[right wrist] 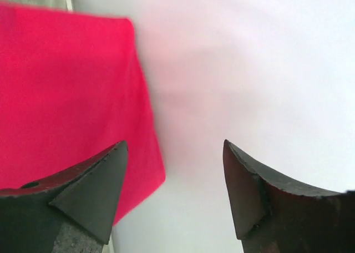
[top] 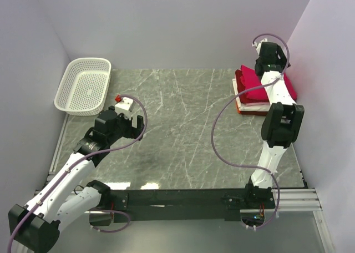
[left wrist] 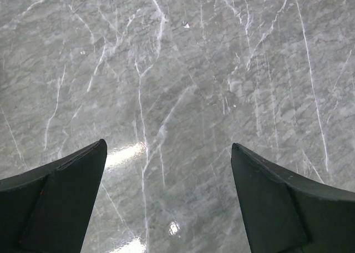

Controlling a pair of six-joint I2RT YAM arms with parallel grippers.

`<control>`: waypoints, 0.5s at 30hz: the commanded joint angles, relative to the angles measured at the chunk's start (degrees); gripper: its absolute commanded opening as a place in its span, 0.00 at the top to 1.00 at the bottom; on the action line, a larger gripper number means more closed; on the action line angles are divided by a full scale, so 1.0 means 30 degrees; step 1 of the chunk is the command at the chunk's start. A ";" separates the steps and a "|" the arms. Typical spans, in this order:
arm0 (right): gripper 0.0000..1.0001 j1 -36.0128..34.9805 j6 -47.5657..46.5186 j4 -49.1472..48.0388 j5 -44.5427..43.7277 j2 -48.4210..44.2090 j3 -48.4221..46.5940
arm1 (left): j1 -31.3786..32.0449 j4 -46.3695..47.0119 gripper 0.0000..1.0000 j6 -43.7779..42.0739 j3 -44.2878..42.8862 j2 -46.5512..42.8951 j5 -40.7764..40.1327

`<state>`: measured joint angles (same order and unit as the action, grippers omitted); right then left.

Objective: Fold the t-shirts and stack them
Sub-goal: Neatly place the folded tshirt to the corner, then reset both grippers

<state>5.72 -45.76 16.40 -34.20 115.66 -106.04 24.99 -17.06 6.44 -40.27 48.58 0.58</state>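
Observation:
The t-shirts lie folded in a stack at the table's far right corner. A pinkish-red shirt (top: 252, 81) is on top, a white layer (top: 249, 102) shows under it, and a thin red edge (top: 252, 112) lies at the bottom. My right gripper (top: 270, 61) hangs over the stack's far side, open and empty. In the right wrist view the right gripper (right wrist: 175, 147) has red cloth (right wrist: 66, 86) under its left finger and pale wall behind. My left gripper (top: 125, 104) is open and empty over bare marble at the far left, as the left wrist view (left wrist: 168, 147) also shows.
A white lattice basket (top: 83, 86) sits at the far left corner, just beyond the left gripper. Walls close the table on the left, back and right. The marble tabletop (top: 188, 125) lies between the arms.

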 commanded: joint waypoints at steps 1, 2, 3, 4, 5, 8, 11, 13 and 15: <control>0.24 -0.0410 0.0453 -0.2749 -0.2022 -0.1020 0.0134 | -0.0069 0.0530 0.00 -0.0300 -0.0522 -0.0313 0.0012; 0.24 -0.0440 0.1067 -0.1902 -0.0946 -0.1226 -0.0217 | -0.0069 0.0530 0.01 -0.0271 -0.0551 -0.0313 -0.0075; 0.24 -0.0469 0.2697 0.0514 -0.0037 -0.1605 -0.1264 | -0.0069 0.0530 0.01 -0.0271 -0.0551 -0.0342 -0.0076; 0.24 -0.0441 0.3641 0.1930 0.2699 -0.1841 -0.1855 | -0.0069 0.0559 0.01 -0.0126 -0.0580 -0.0401 -0.0134; 0.24 -0.0440 0.4405 0.3394 0.4379 -0.2133 -0.2383 | -0.0069 0.0617 0.00 -0.0008 -0.0580 -0.0488 -0.0134; 0.23 -0.0411 0.5438 0.7561 1.0791 -0.4297 -0.1982 | -0.0157 0.1200 0.00 0.0753 -0.0405 -0.0985 -0.0134; 0.22 -0.0411 0.6344 0.6900 1.6134 -0.8044 0.2199 | -0.0683 0.1730 0.01 0.2360 -0.0230 -0.1776 -0.1121; 0.21 -0.0411 0.7863 0.4298 1.7139 -1.1353 0.6357 | -0.1473 0.1907 0.00 0.3823 -0.0287 -0.2186 -0.2329; 0.20 -0.0382 0.8776 0.1959 1.6851 -1.4595 1.0127 | -0.2349 0.1849 0.01 0.4442 -0.0491 -0.2276 -0.2391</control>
<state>4.56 -26.72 30.61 6.83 84.09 -87.35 21.08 -14.94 13.43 -40.25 43.07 -2.92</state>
